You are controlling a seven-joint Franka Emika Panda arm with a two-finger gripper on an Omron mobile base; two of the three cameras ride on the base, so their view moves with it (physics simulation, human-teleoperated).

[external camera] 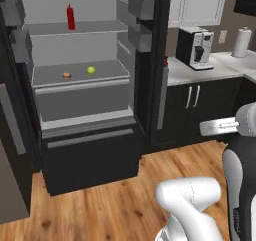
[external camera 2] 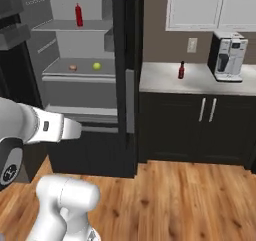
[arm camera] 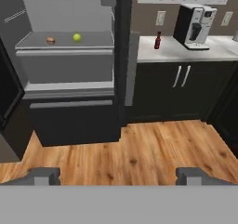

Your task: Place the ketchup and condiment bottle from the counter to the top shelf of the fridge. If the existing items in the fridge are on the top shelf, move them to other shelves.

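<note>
Jaws (arm camera: 118,175) hang released and wide, gripping nothing, both tips low in the hand view with bare wood floor between them. Up at one o'clock from there sits the condiment bottle (arm camera: 158,40), a small dark-red bottle with a dark cap, upright on the table (arm camera: 195,55) near its fridge-side end, well apart from the coffee machine (arm camera: 194,26) at its three o'clock. Ketchup (external camera: 70,17) already stands upright on the fridge's top shelf (external camera: 95,29), so half the job looks done. One shelf down lie a green fruit (external camera: 91,70) and a small brown item (external camera: 66,75), clear of the top. That bottle looks light, rigid and narrow, likely slick and easy to tip; my call is a pinch across the body, below the neck, square on, so it doesn't topple.
</note>
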